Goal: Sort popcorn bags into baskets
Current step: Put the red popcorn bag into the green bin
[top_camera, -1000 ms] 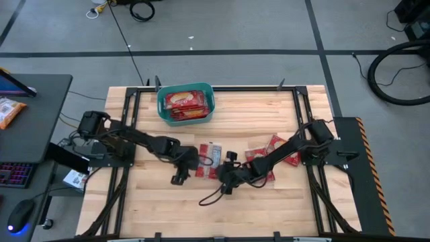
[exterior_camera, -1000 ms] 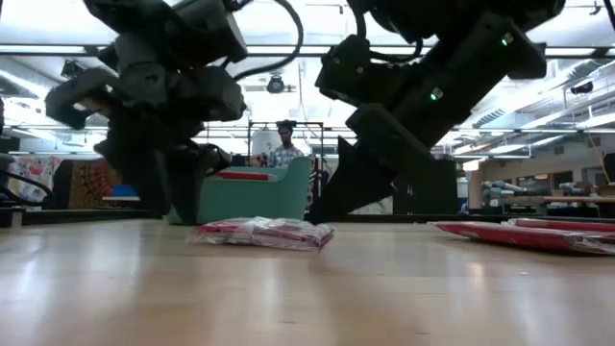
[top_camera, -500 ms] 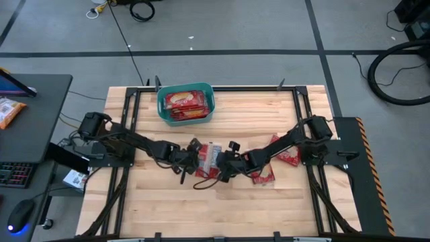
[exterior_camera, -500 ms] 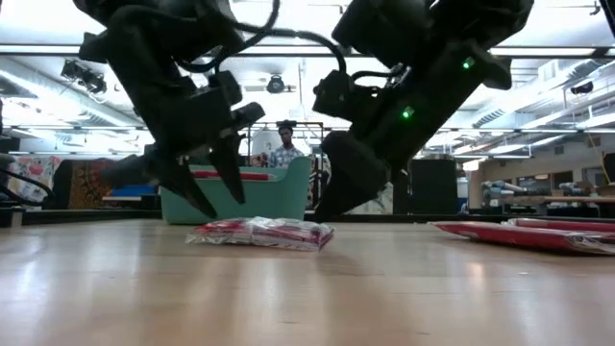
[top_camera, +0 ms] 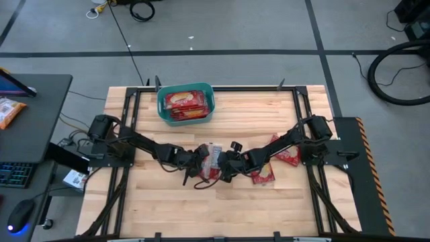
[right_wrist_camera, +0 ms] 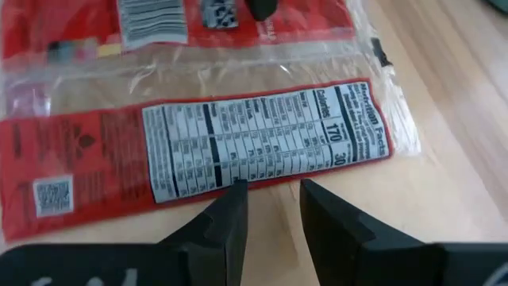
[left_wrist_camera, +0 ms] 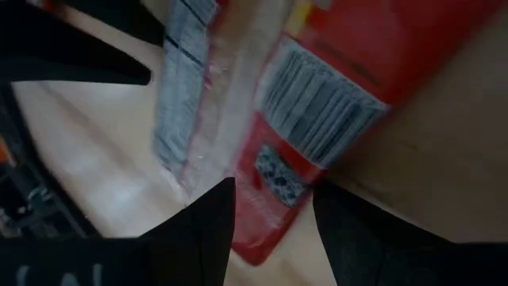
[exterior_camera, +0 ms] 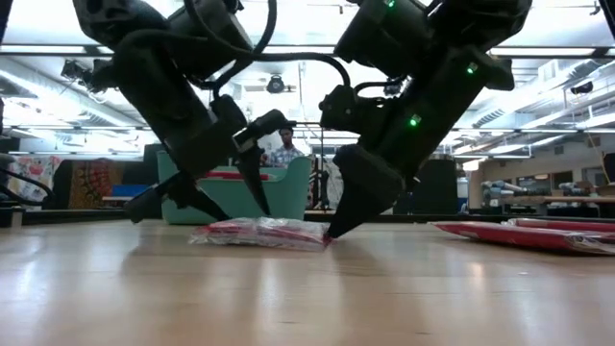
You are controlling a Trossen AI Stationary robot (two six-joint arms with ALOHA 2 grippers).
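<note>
Near the high view's centre, flat glossy red plastic popcorn packet (top_camera: 211, 160) with white nutrition panel, lying on the pale wooden table (top_camera: 168, 208). Two more red packets (top_camera: 274, 156) right of centre; at least two inside the teal rounded plastic basket (top_camera: 209, 101), upper centre. Left gripper (top_camera: 199, 163) and right gripper (top_camera: 226, 167) flanking the central packet, fingers slightly apart, clamping nothing.

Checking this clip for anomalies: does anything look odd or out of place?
Both tools, left and right, crowd one popcorn bag mid-table from opposite sides. An orange snack bag lies apart on the side desk.
</note>
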